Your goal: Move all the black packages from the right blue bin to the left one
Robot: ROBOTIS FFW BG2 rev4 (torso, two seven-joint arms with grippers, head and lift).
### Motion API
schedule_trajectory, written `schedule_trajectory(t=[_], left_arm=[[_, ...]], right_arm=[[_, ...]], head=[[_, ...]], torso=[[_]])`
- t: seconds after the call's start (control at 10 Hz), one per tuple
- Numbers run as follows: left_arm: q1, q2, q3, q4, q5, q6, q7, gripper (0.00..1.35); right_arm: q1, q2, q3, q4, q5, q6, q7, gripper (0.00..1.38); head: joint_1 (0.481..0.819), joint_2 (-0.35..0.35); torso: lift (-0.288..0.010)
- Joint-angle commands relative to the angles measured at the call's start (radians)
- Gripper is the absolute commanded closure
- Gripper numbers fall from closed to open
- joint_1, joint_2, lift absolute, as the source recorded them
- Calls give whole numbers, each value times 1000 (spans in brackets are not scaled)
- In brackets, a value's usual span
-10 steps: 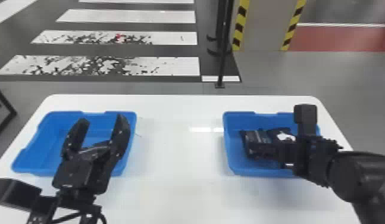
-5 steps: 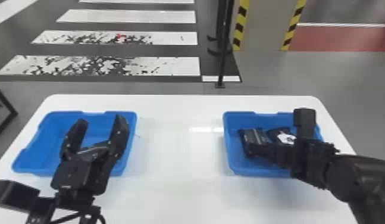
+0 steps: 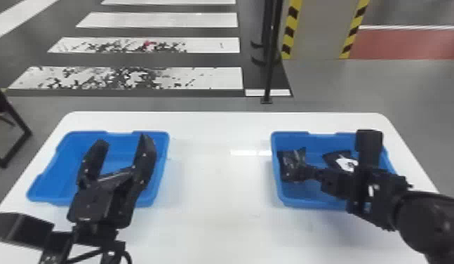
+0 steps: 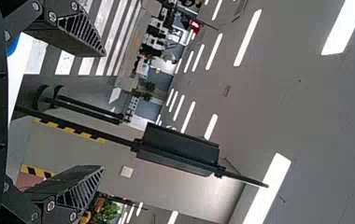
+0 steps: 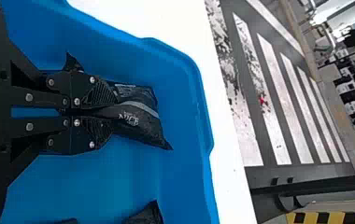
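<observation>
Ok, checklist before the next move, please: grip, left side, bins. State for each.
1. Right end effector closed on a package: ok, fingers pinch one black package.
2. Grip firm enough to carry: cannot tell.
3. Held package out of the right bin: not ok, within its walls.
4. Left end effector free: ok, fingers apart, nothing between them.
5. Drop zone at the left bin unobstructed: not ok, left end effector hangs over it; probably wants shifting first.
6. Right bin finished: not ok, another black package with a white label lies in it.
</observation>
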Motion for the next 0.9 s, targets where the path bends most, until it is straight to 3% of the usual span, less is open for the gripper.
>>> schedule_trajectory(t=[0.0, 0.2, 0.4, 0.5, 0.6, 0.7, 0.8], left_arm=[[0, -1, 0, 0, 3, -3, 0, 190], [0, -2, -2, 0, 19, -7, 0, 190], [-5, -5, -4, 0, 56, 2, 0, 183], [-7, 1, -36, 0, 164, 15, -5, 185], [-25, 13, -86, 0, 338, 32, -31, 183], [-47, 16, -110, 0, 449, 44, -68, 183], [-69, 18, -112, 0, 479, 78, -95, 183]], right_arm=[[53, 0, -32, -50, -36, -32, 15, 1127], [146, 11, -106, -178, -62, -57, 54, 1127], [149, 0, -156, -151, -100, -184, 278, 1125], [124, -26, -108, -121, -206, -202, 392, 1125], [82, -52, -42, -70, -318, -226, 501, 1125], [73, -60, -6, -84, -369, -226, 538, 1125], [70, -63, 28, -109, -409, -226, 553, 1125]], head=[[695, 31], [695, 30], [695, 29], [695, 32], [695, 46], [695, 75], [695, 92]], torso=[[-140], [-140], [-140], [-140], [-140], [-140], [-140]])
